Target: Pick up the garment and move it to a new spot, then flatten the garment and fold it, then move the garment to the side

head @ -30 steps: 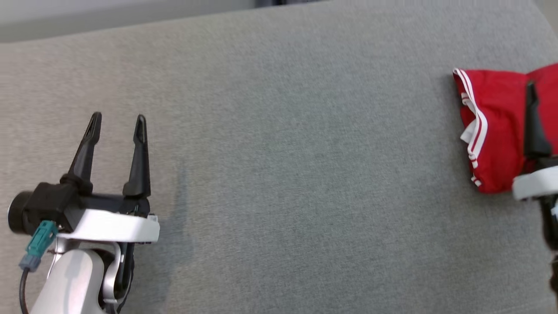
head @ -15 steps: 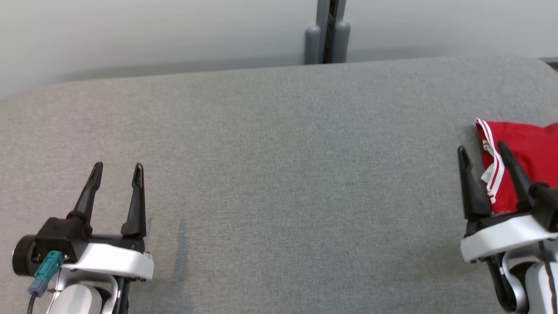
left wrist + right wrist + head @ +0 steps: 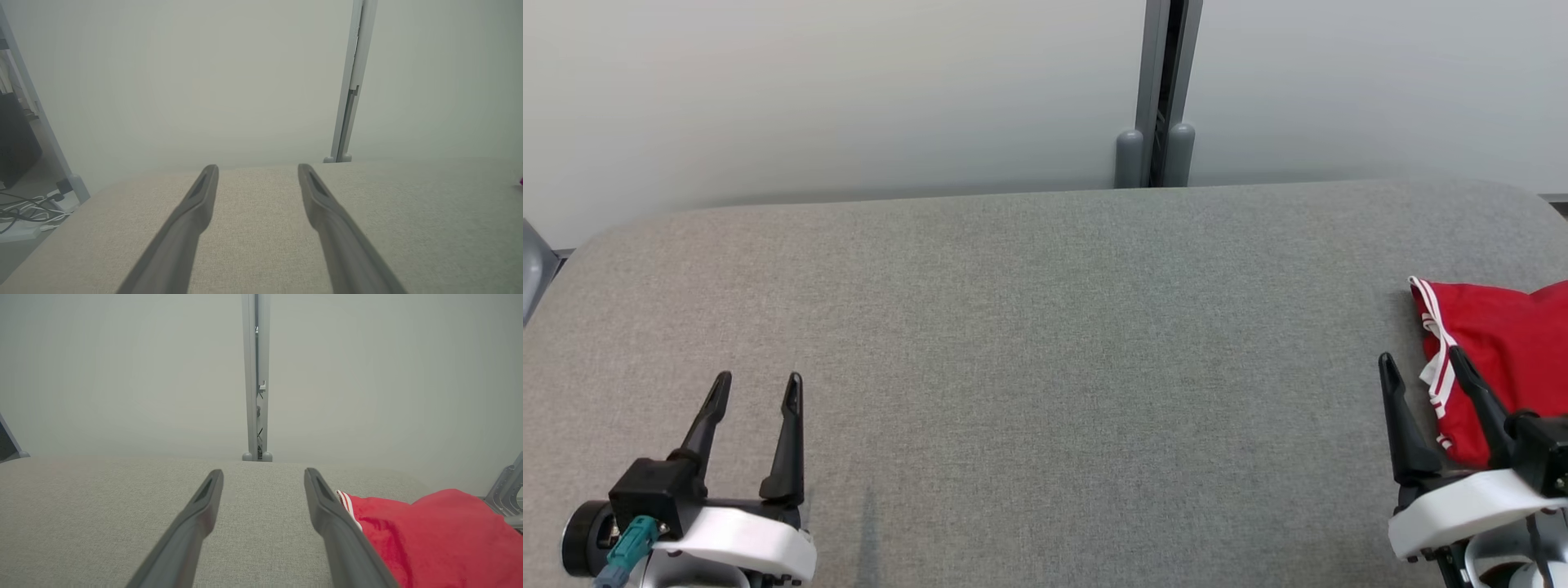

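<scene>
1. One folded red garment point(image 3: 1503, 351) lies at the grey table's point(image 3: 1045, 343) 3 o'clock edge, white-striped hem facing 9 o'clock; the frame cuts off its long axis.
2. The right gripper point(image 3: 1419, 358), fingers apart and empty, is just beside that hem.
3. The left gripper point(image 3: 758, 378), fingers apart and empty, is at 8 o'clock.

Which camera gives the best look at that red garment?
The right wrist view: the red garment lies large and close beside the right pincer. The head view catches it cut off by the frame; the left wrist view shows a tiny sliver.
</scene>
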Available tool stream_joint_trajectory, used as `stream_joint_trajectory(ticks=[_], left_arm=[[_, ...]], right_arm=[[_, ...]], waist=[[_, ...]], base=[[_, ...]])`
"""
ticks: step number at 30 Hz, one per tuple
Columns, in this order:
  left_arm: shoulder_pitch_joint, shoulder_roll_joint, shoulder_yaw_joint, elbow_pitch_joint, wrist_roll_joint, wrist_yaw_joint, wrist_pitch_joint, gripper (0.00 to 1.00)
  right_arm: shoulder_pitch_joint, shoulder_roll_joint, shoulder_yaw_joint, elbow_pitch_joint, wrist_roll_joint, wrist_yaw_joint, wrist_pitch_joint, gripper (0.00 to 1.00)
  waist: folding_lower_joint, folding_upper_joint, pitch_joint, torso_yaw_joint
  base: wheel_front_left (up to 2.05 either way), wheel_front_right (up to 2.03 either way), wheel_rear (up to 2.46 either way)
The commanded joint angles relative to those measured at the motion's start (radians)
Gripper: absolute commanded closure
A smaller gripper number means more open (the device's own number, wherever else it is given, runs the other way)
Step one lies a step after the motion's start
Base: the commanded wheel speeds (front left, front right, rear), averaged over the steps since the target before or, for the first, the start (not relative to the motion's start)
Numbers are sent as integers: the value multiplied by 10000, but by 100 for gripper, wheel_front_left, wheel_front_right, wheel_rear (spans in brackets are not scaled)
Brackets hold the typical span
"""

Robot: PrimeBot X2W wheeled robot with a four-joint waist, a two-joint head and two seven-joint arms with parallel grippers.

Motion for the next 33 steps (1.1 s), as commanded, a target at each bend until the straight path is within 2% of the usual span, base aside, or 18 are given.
stream_joint_trajectory(ticks=[1,33], left_arm=[[76,71,9,30,-28,64,6,0],[46,283,-99,-97,-197,236,135,0]], right_arm=[[106,-22,-40,-39,-26,-2,46,0],[235,82,-73,-178,157,-2,173,0]], waist=[[0,-1,-71,11],[0,-1,-42,78]], base=[[0,0,0],[0,0,0]])
